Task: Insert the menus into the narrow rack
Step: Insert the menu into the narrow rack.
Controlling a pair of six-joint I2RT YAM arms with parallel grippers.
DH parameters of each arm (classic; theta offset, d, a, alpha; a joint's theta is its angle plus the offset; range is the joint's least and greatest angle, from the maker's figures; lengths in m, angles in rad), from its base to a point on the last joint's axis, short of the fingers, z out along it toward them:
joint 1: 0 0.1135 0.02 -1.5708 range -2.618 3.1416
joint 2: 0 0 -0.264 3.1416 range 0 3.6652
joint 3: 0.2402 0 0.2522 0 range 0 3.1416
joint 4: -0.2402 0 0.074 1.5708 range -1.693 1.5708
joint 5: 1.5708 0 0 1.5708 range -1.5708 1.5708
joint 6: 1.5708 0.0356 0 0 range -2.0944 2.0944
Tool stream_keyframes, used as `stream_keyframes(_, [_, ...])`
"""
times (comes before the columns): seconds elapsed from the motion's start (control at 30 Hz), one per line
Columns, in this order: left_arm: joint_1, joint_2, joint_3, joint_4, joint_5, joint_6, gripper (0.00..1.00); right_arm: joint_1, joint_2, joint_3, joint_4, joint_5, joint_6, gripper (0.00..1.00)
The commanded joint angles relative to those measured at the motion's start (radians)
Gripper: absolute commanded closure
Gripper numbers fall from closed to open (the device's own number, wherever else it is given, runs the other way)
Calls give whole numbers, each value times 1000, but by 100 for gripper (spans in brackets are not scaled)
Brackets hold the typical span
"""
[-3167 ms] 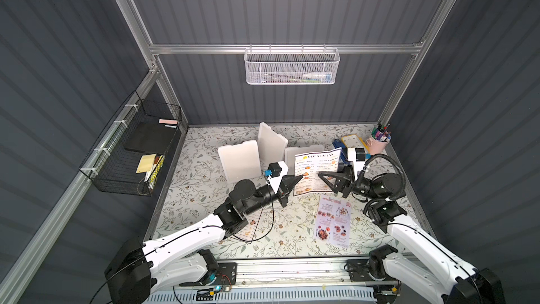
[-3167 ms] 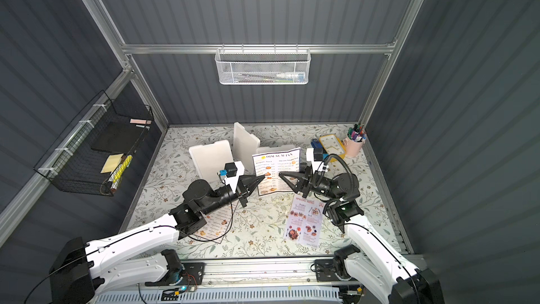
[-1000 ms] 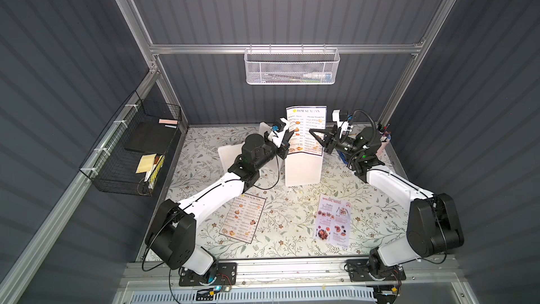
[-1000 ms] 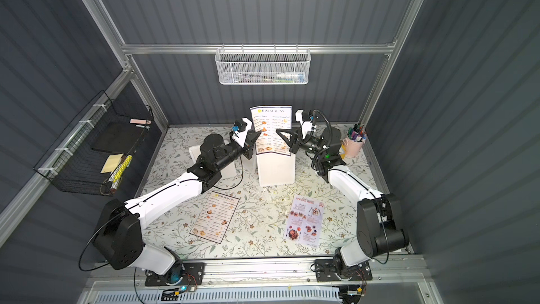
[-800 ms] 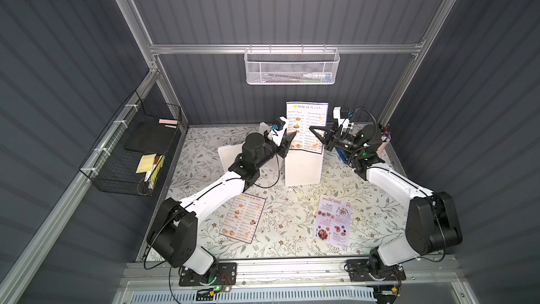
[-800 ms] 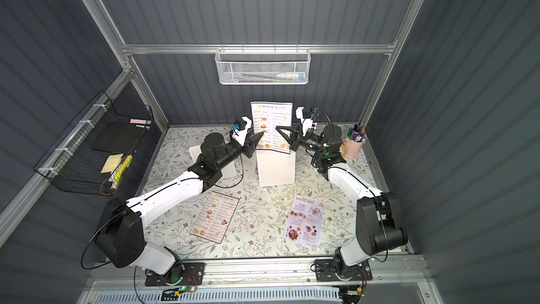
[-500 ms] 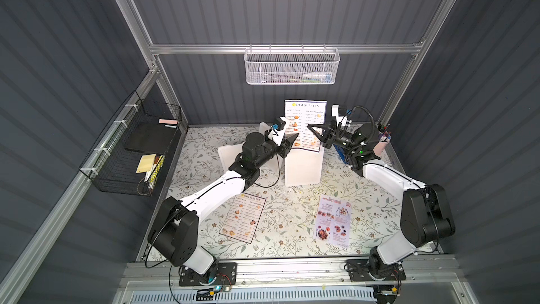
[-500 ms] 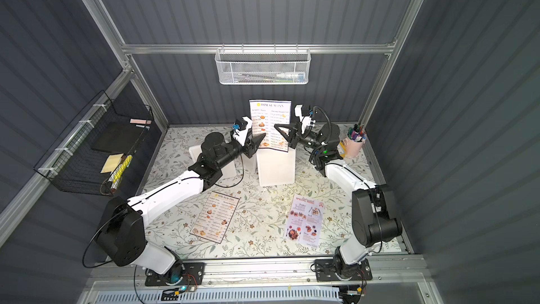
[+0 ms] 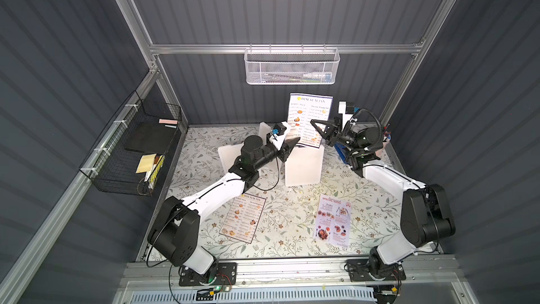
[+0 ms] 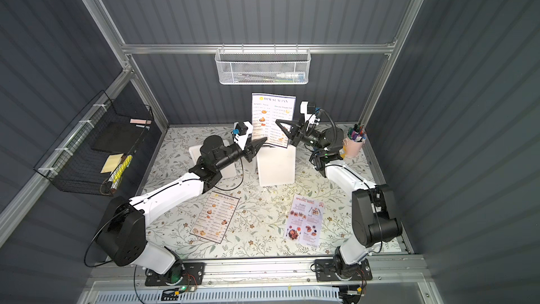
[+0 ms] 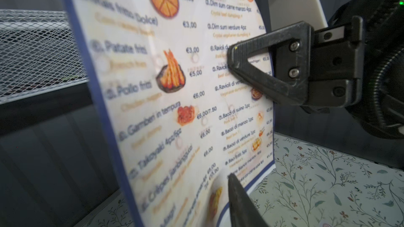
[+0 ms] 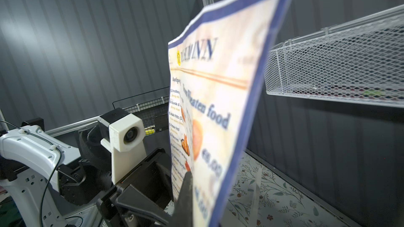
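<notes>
menu (image 9: 305, 111) now higher (right gripper (image 9: 312, 121) pinching it)

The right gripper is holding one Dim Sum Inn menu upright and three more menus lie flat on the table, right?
Not three: both top views show two flat on the table, a second Dim Sum Inn menu and the lavender menu. The right gripper does hold the raised Dim Sum Inn menu upright.

Top views sharp, evenly lit; wrist views blur the near menu (image 11: 175, 84)
</notes>
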State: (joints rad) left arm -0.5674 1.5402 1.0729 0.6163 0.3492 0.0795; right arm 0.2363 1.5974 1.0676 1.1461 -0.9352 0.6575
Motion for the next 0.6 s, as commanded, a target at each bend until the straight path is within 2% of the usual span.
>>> stream_keyframes(0.0, [9, -36, -18, 45, 49, 3, 69, -5, -40, -12, 29, 20, 7, 100])
stream_keyframes(0.13, [9, -38, -17, 55, 62, 5, 89, -5, -36, -8, 25, 20, 5, 100])
stream_keyframes(0.2, [9, -35, -14, 51, 70, 8, 95, -5, -34, -3, 27, 19, 7, 97])
stream_keyframes(0.27, [9, -36, -14, 45, 73, 16, 99, -7, -37, -3, 22, 32, 4, 76])
stream_keyframes(0.37, [9, -46, -16, 33, 74, 34, 100, -18, -43, -3, 8, 37, -1, 63])
stream_keyframes(0.47, [9, -53, -16, 22, 82, 42, 100, -27, -35, 10, 3, 22, 1, 63])
stream_keyframes(0.57, [9, -52, -13, 15, 96, 48, 100, -31, -21, 25, -2, -10, -1, 80])
